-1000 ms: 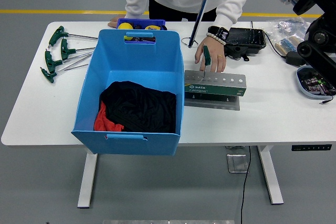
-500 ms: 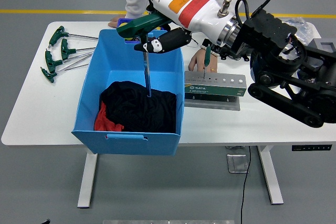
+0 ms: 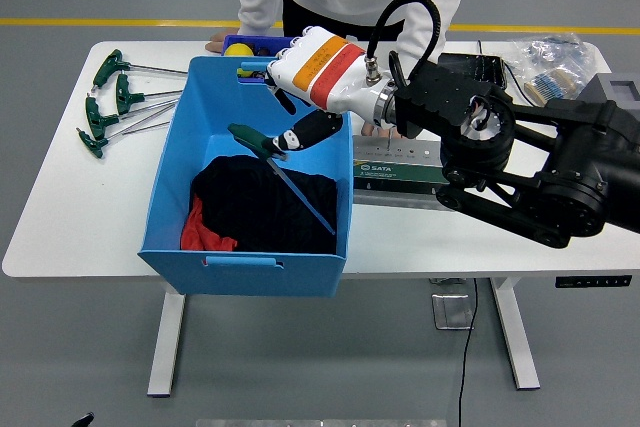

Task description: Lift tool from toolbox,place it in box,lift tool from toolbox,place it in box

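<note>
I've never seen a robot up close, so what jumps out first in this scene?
The big black right arm sweeps in from the right, its hand having just let go of a green-handled tool slanted down inside the bright blue box at mid-table. Dark cloth lies in that box, and more green-handled tools lie at the table's far left.

The right hand (image 3: pixel 300 122) reaches over the blue box (image 3: pixel 190 162) on the white tabletop (image 3: pixel 60 207), having just let go of a green-handled tool (image 3: pixel 285 177) slanted down onto dark cloth (image 3: pixel 262 209). Its fingers seem open, clear of the handle. Beside it sits the green toolbox (image 3: pixel 400 169).
</note>
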Robot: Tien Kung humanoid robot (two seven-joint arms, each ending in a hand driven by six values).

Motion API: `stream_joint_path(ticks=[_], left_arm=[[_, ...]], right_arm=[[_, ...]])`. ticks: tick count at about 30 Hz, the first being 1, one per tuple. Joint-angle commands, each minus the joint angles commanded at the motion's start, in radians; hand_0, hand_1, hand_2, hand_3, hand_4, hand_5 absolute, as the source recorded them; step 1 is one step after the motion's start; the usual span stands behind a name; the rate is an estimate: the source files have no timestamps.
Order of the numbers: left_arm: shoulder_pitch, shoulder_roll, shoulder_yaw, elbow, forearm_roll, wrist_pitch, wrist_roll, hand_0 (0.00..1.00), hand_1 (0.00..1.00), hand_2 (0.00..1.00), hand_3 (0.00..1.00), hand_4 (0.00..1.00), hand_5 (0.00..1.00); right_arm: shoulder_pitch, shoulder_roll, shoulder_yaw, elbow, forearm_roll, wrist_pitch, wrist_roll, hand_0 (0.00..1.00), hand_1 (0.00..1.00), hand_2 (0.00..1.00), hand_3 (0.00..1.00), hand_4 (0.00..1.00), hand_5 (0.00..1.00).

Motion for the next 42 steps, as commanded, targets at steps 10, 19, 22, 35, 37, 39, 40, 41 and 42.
stream_joint_path(ticks=[10, 19, 22, 35, 37, 39, 40, 41, 42], left_arm=[[0.000, 0.001, -0.003, 0.000, 0.002, 0.002, -0.002, 0.742, 0.763, 0.765, 0.697, 0.705, 0.645], [0.001, 0.000, -0.003, 0.000, 0.005, 0.002, 0.001, 0.739, 0.760, 0.761, 0.695, 0.704, 0.643], [0.001, 0.000, -0.001, 0.000, 0.006, 0.001, 0.002, 0.739, 0.760, 0.761, 0.695, 0.704, 0.643], [-0.016, -0.002, 0.006, 0.000, 0.010, 0.002, 0.002, 0.738, 0.755, 0.758, 0.698, 0.705, 0.641], [-0.022, -0.001, 0.006, 0.000, 0.014, 0.002, 0.003, 0.738, 0.755, 0.758, 0.698, 0.705, 0.641], [-0.028, -0.001, 0.006, 0.000, 0.019, 0.002, 0.004, 0.738, 0.755, 0.758, 0.698, 0.705, 0.641], [-0.031, 0.000, 0.007, 0.000, 0.020, 0.002, 0.004, 0.738, 0.755, 0.758, 0.698, 0.705, 0.641], [-0.034, 0.000, 0.007, 0.000, 0.021, 0.002, 0.004, 0.738, 0.754, 0.757, 0.698, 0.706, 0.641], [-0.037, 0.000, 0.008, 0.000, 0.024, 0.002, 0.004, 0.738, 0.754, 0.757, 0.698, 0.706, 0.641]], right_arm=[[-0.016, -0.011, 0.018, -0.011, 0.007, -0.001, 0.002, 0.593, 0.538, 0.629, 0.606, 0.967, 0.684], [-0.029, -0.022, 0.044, -0.075, -0.022, -0.006, 0.029, 0.609, 0.567, 0.650, 0.608, 0.989, 0.662], [-0.029, -0.014, 0.039, -0.126, -0.032, -0.006, 0.058, 0.609, 0.567, 0.650, 0.608, 0.989, 0.662], [0.008, 0.108, -0.031, -0.438, 0.069, -0.010, 0.181, 0.764, 0.685, 0.727, 0.608, 0.998, 0.680], [0.019, 0.131, -0.042, -0.485, 0.080, -0.009, 0.195, 0.764, 0.685, 0.727, 0.608, 0.998, 0.680], [0.026, 0.153, -0.049, -0.531, 0.092, -0.005, 0.205, 0.764, 0.685, 0.727, 0.608, 0.998, 0.680], [0.028, 0.161, -0.051, -0.549, 0.097, -0.004, 0.208, 0.764, 0.685, 0.727, 0.608, 0.998, 0.680], [0.030, 0.169, -0.054, -0.568, 0.102, -0.001, 0.211, 0.778, 0.684, 0.723, 0.605, 0.998, 0.689], [0.032, 0.177, -0.056, -0.586, 0.105, 0.002, 0.212, 0.778, 0.684, 0.723, 0.605, 0.998, 0.689]])
